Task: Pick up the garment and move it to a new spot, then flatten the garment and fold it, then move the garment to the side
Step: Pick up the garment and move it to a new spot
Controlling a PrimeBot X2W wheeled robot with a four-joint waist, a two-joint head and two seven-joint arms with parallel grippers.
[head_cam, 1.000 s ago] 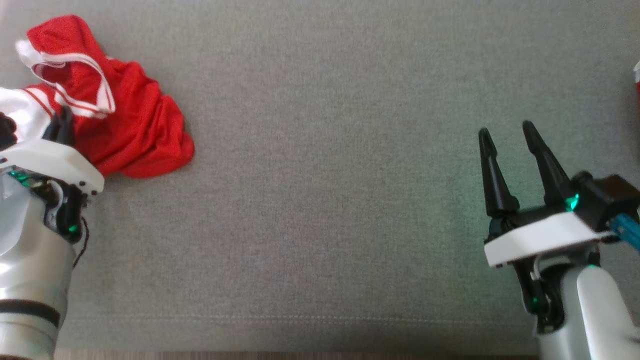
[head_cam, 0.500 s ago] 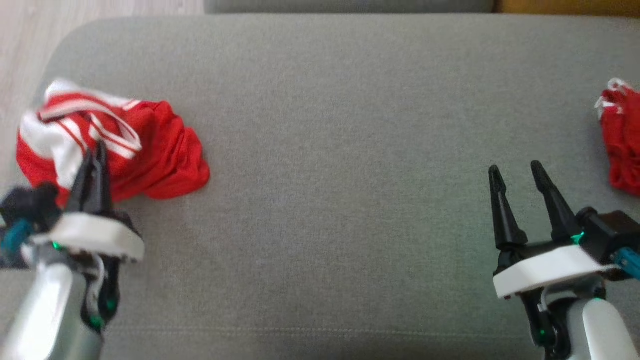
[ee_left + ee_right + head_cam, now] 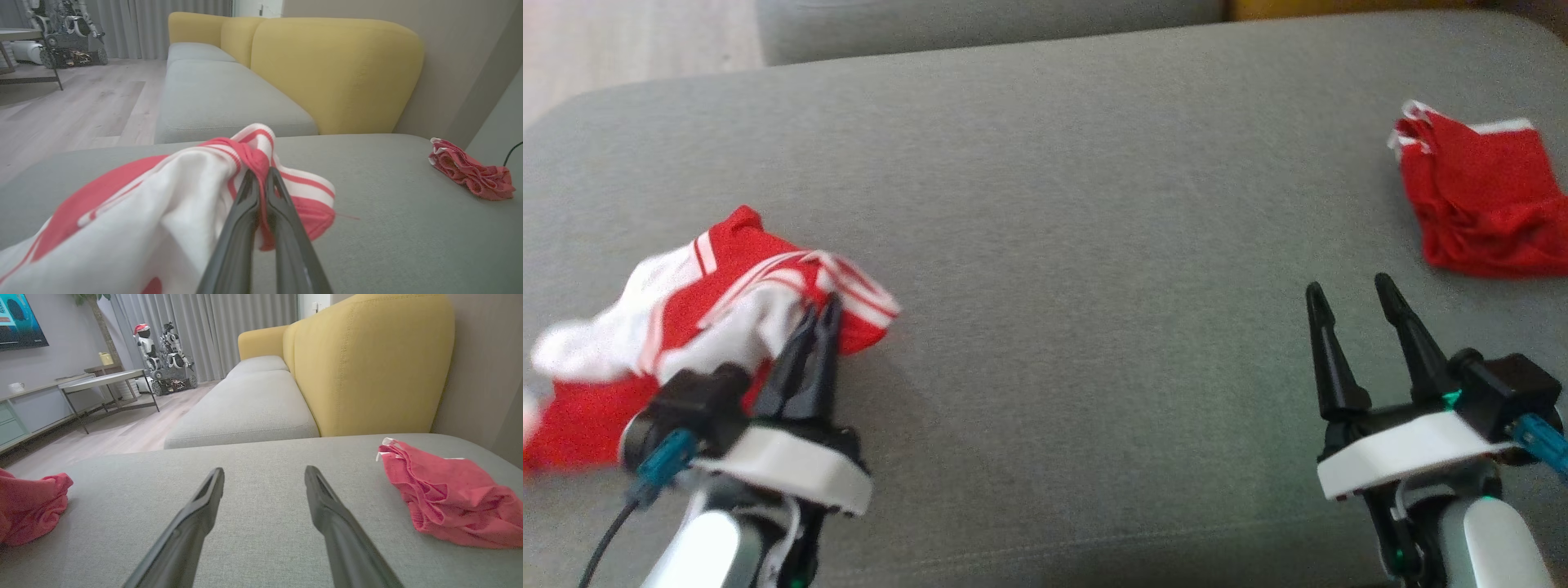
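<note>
The garment is red with white panels and stripes, bunched up at the left of the grey cushion. My left gripper is shut on a striped fold at its right edge. The left wrist view shows the closed fingers pinching red-and-white cloth, which drapes to the left. My right gripper stands open at the lower right, nothing between its fingers, well apart from the garment seen at that view's left edge.
A second red garment lies crumpled at the cushion's far right. A yellow backrest and another grey seat stand beyond. Wood floor borders the cushion's far left corner.
The head camera has shifted. My left gripper, still shut on the garment, has drawn it rightward over the cushion, turning up its white panels. The right gripper stays open.
</note>
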